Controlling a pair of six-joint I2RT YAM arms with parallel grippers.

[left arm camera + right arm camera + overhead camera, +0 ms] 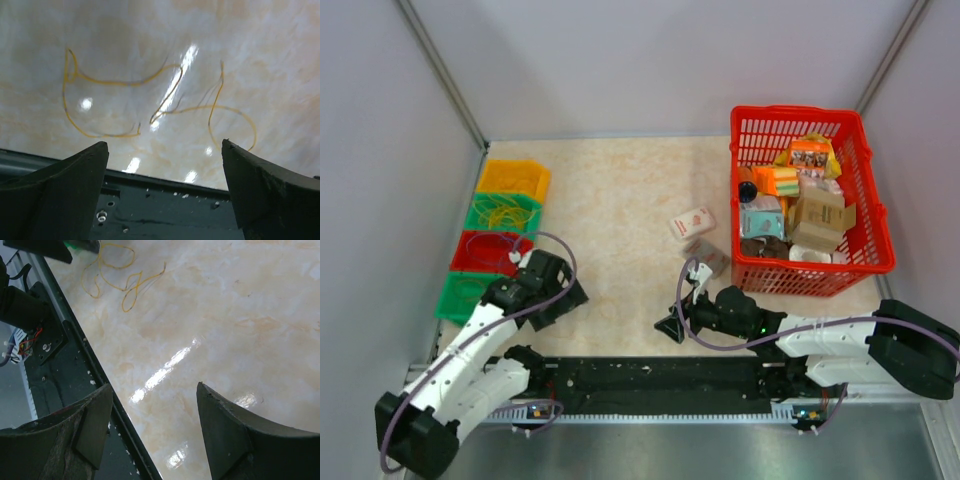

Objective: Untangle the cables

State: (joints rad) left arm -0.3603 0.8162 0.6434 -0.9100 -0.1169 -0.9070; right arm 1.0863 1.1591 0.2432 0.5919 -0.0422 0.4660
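The cables are thin yellow strands lying loose on the marbled tabletop, one long wavy piece and a loop to its right. They lie just beyond my left gripper, which is open with nothing between its fingers. In the top view the left gripper hovers near the coloured bins. My right gripper is open too and empty over bare table. The same yellow cables show far off at the upper left of the right wrist view. In the top view the right gripper sits near the table's middle front.
A column of bins stands at the left: yellow, green with yellow strands, red and green. A red basket full of packages stands at the right, two small boxes beside it. A black rail runs along the near edge.
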